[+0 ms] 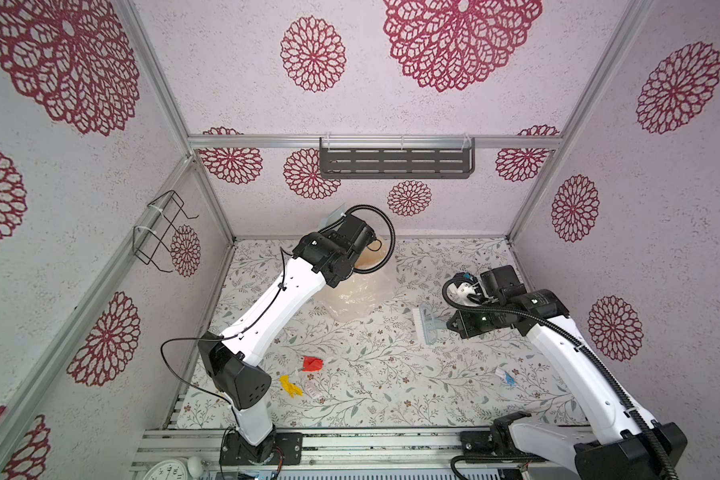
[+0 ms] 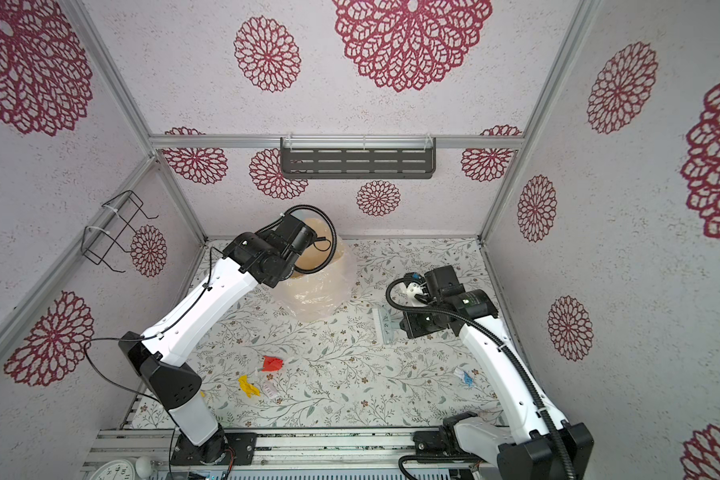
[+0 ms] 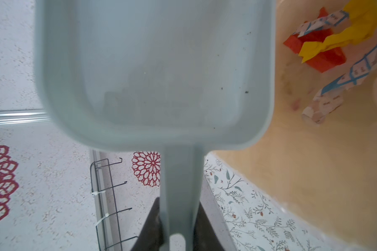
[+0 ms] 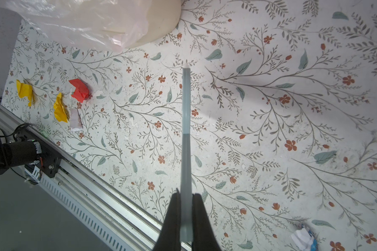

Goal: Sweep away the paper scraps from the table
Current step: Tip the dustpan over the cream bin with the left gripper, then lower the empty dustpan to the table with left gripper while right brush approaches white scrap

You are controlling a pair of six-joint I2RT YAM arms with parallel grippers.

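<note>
Left fingers point(image 3: 149, 228) pinch the dustpan point(image 3: 152, 71) handle at the bin point(image 3: 303, 163) (scraps inside); right fingers point(image 4: 172, 219) pinch the brush point(image 4: 186, 108). Paper scraps point(image 1: 312, 363) lie loose on the worktop's point(image 1: 391, 374) near side.

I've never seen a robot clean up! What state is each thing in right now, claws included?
bin: lined with a plastic bag, some paper scraps inside.
dustpan: empty, raised at the bin's mouth.
left gripper: shut on the dustpan's handle.
brush: held, away from every scrap.
right gripper: shut on the brush.
other paper scraps: crumpled, lying unswept on the table.
</note>
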